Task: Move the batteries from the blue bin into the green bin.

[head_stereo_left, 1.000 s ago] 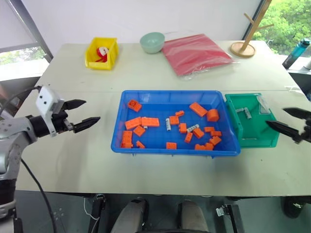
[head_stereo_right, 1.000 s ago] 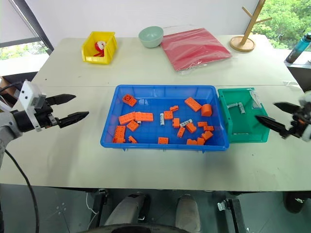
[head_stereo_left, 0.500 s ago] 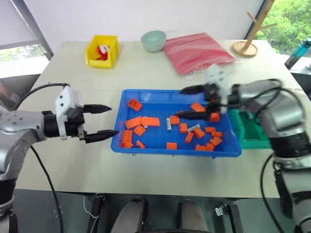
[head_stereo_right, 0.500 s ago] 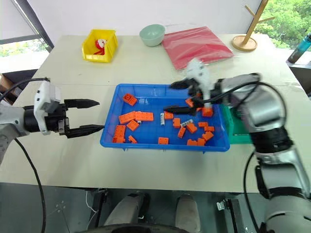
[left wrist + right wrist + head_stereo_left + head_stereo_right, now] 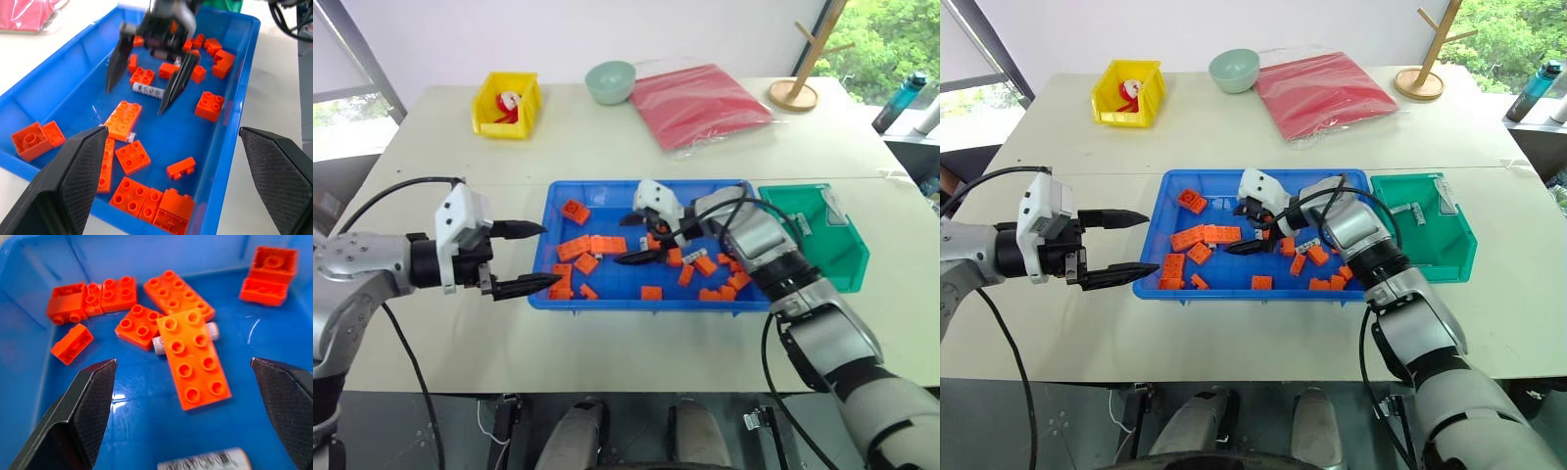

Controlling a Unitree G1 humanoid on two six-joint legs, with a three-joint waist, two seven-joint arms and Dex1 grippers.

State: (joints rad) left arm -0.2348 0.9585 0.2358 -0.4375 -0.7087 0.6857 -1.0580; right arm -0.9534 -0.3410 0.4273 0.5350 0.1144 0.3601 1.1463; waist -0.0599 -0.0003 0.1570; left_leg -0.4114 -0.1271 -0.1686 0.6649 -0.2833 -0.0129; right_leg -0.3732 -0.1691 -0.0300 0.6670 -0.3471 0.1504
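Right fingers (image 5: 640,239): spread wide, empty, low inside the blue bin (image 5: 570,294) among orange blocks (image 5: 600,245).
Batteries (image 5: 148,90): one lies between the spread right fingers; another is half hidden under an orange plate (image 5: 193,356); two more rest in the green bin (image 5: 847,262).
Left fingers (image 5: 532,258): open, empty, at the blue bin's left rim.
Around: yellow bin (image 5: 504,104), bowl (image 5: 611,81), red pouch (image 5: 700,100), wooden stand (image 5: 795,93) at the surface's far side.

2 head cameras look down and forward over the worktop (image 5: 636,137). 2 wrist cameras look into the blue bin (image 5: 234,88), the right from close over it, the left from outside its left rim, all sharing its orange blocks (image 5: 195,357).
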